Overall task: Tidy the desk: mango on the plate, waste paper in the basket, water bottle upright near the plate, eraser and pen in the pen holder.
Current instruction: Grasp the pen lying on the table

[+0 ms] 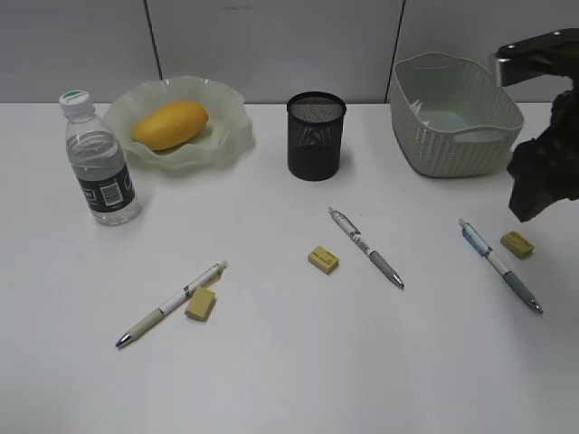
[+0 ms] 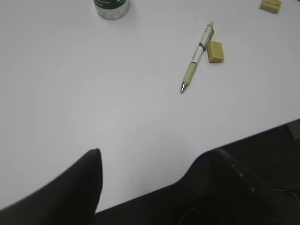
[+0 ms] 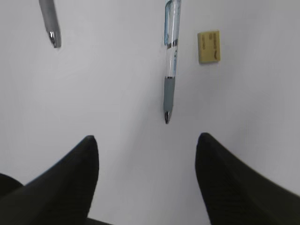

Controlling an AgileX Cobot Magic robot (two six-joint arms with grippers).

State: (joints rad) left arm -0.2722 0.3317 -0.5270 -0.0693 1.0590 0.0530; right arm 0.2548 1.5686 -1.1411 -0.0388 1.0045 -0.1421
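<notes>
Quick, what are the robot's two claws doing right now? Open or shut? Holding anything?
Left gripper: open, jaws spread wide, holding nothing.
Right gripper: open, holding nothing, above the blue pen.

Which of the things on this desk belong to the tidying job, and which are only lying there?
Belong to the job: mango, plate, water bottle, pen holder, basket, left pen, middle pen, right pen, left eraser, middle eraser, right eraser.

Only lying about: nothing that I can see. The waste paper is not in view.
</notes>
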